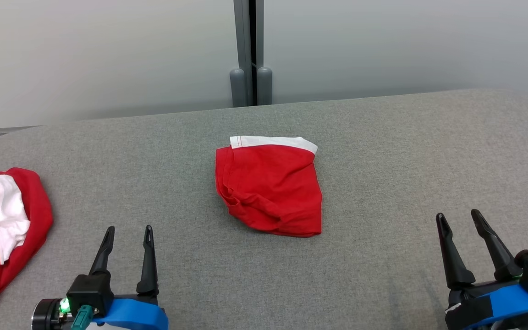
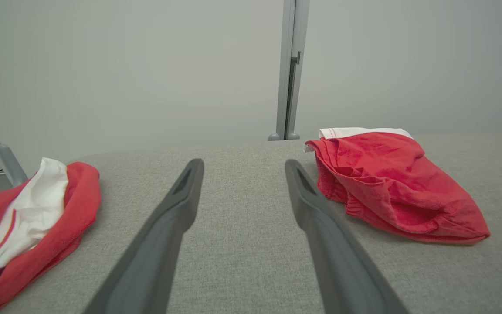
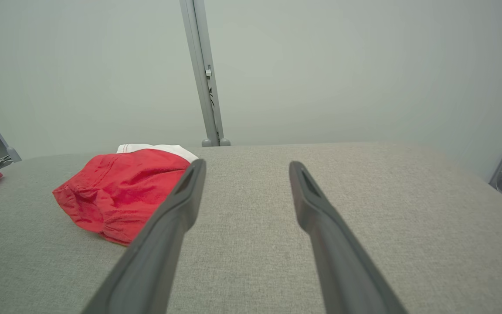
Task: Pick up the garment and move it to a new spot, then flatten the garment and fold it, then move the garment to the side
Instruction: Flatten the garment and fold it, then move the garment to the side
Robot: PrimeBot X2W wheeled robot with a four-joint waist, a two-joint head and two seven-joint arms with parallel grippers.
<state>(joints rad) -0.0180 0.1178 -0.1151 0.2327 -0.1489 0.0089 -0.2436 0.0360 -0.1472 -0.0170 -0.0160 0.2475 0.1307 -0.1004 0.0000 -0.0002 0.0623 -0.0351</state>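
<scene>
My left gripper has slim, tapering black fingers on a black block, with a blue band, a green light and a teal plug behind it. My right gripper matches, with black tape crossing its blue.

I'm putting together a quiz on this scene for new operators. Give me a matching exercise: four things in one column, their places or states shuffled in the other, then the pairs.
Things:
1. folded red garment
2. crumpled red-and-white garment
3. left gripper
4. grey post

Places or states:
A. upright behind the table's far edge
B. open, holding nothing
C. middle of the table
D. at the table's left edge

Pairs: 1-C, 2-D, 3-B, 4-A.
</scene>
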